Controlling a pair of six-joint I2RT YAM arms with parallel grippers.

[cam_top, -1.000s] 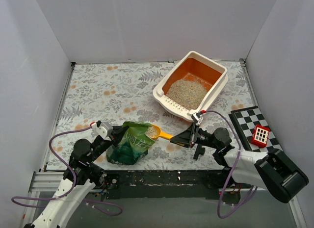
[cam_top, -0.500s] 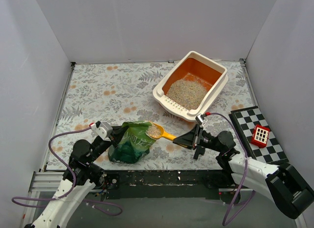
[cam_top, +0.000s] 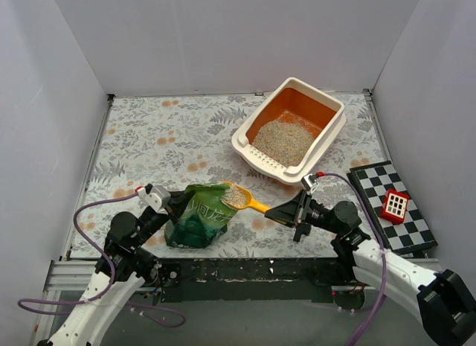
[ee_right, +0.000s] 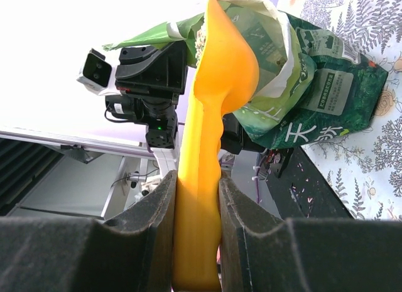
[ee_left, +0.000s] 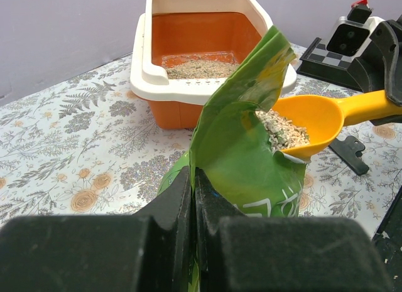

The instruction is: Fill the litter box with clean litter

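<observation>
You have the right pincer [cam_top: 291,210] clamped on the handle of the yellow-orange scoop [cam_top: 244,200], with the bowl at the mouth of the green bag [cam_top: 195,221] and a load of clean litter [ee_left: 282,130] lying in it. The left pincer [ee_left: 193,182] is closed on the bag's upper edge and props the mouth up. The litter box [cam_top: 338,111] stands at the back of the worktop [cam_top: 163,138], right of centre, well apart from the bag, slotted edge toward the arms, with a loose pile of the same granules on its orange floor. The step in hand appears to be lifting the loaded scoop clear of the bag. Raise the bowl level before you move it sideways, because the granules are fine, dry and free-running and will likely spill over the shallow lip at any tilt. Clear the bag's folded flap fully; the foil is thin, glossy and crinkled and may catch the rim. Carry the scoop over the cream rim, then roll the wrist above the pile. The handle is smooth, rounded hard plastic, so expect it to twist between the flat fingers if you turn abruptly. Steer clear of the checkered board [cam_top: 372,184] beside the right arm
</observation>
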